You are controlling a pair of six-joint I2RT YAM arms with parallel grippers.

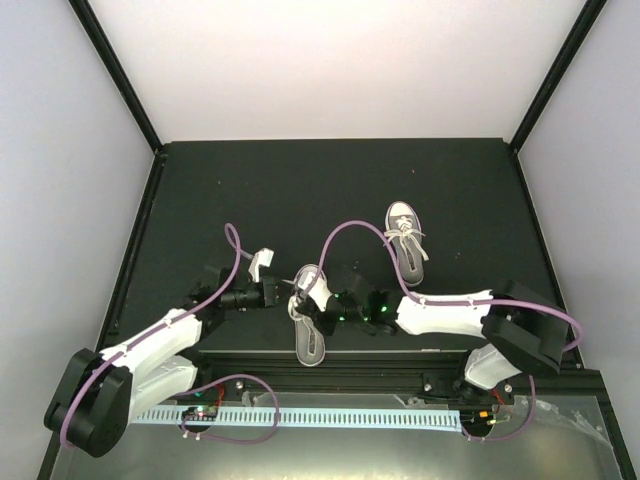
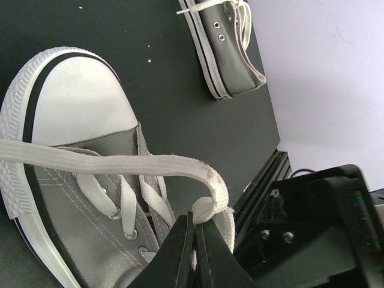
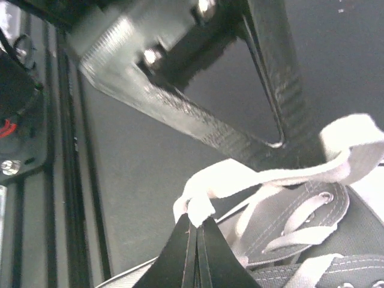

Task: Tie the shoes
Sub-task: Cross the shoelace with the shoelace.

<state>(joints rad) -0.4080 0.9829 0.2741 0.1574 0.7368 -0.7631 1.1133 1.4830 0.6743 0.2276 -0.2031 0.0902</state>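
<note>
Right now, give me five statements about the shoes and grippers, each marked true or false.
1. The left gripper is shut on a white lace. True.
2. The right gripper hangs open and empty. False: it is shut on a lace end.
3. The two shoes touch. False: the far shoe lies apart from the near shoe.
4. Both grippers are at the near shoe. True.
5. The table is white. False: it is black.

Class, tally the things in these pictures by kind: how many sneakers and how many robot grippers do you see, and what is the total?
Grey sneakers: 2 (near sneaker, far sneaker)
Grippers: 2 (left gripper, right gripper, each shut on a white lace of the near sneaker)
Total: 4
</note>
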